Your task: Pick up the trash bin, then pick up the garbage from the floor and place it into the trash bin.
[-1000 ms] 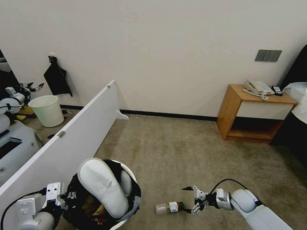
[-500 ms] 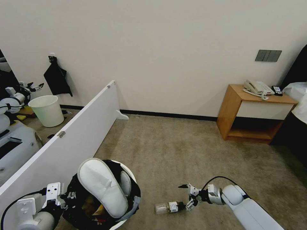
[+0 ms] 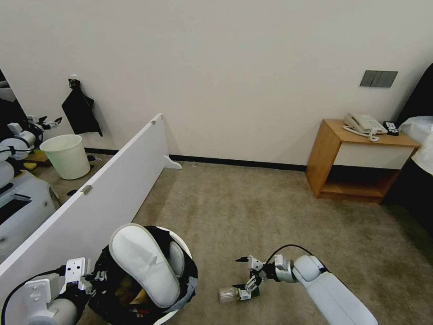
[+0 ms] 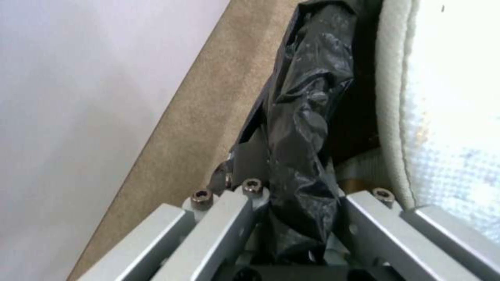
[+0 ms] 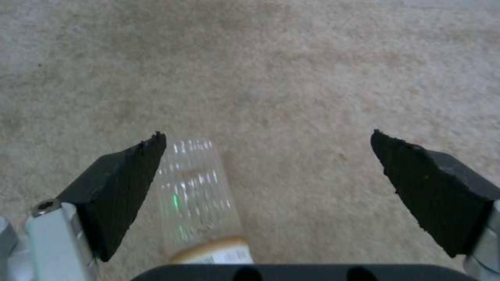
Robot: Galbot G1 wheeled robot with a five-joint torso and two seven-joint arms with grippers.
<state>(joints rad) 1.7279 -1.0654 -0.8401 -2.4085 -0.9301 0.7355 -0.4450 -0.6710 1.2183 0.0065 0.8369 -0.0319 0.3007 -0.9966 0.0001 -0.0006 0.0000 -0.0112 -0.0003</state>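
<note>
Bin at near left, bottle on carpet to its right.

Slipper [image 3: 143, 265] standing in the trash bin [image 3: 182, 246], just beside the partition board [image 3: 103, 189] on its left. Bottle [image 3: 234, 293] lying on the floor [image 3: 252, 207], between bin and right gripper [image 3: 244, 273]. Left gripper [image 3: 92, 276] at the bin's near-left rim. Bedside cabinet [image 3: 356, 158] far right against the wall, telephone [image 3: 363, 123] on top. Unlined bin [image 3: 67, 155] beyond the board, far left.

Bare floor [image 3: 252, 212] ahead; white panel [image 3: 103, 189] walls left.
</note>
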